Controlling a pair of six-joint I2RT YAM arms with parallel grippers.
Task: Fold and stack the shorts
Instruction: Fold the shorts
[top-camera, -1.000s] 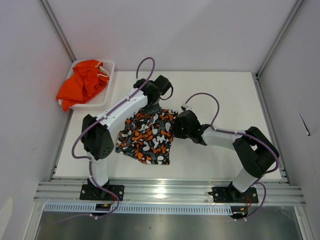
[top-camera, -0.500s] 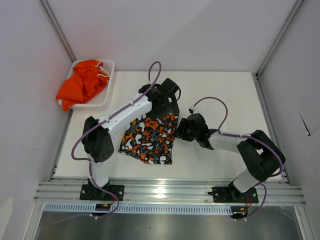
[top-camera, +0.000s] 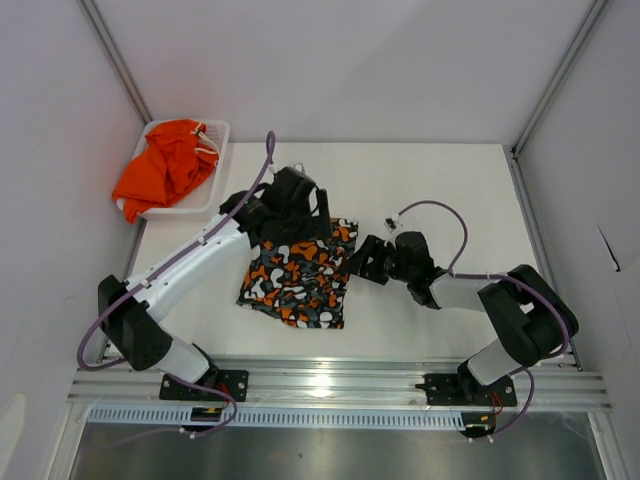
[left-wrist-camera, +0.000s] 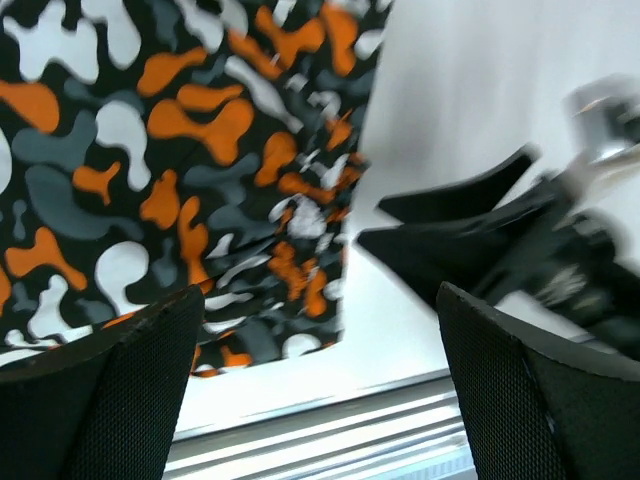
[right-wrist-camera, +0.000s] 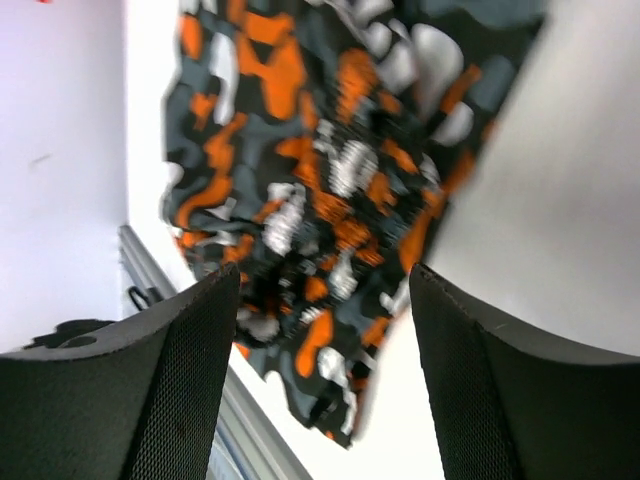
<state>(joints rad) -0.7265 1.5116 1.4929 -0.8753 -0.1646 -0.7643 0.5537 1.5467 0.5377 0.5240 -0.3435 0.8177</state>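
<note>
Nearest to me, along the bottom of the overhead view, both arms are bolted to the metal rail (top-camera: 330, 385). Just beyond it, left of centre on the white table (top-camera: 450, 190), the patterned shorts (top-camera: 298, 282) lie flat as a rough rectangle. The right gripper (top-camera: 360, 266) sits low just beside their right edge. Its jaws are parted and its own camera shows nothing between them. The left gripper (top-camera: 305, 222) hangs over the upper edge of the same pair, with its jaws spread wide and nothing held. Farthest back, in the upper left of the frame, the plain orange shorts (top-camera: 165, 165) are heaped in the white basket (top-camera: 213, 192), spilling over its left rim.
</note>
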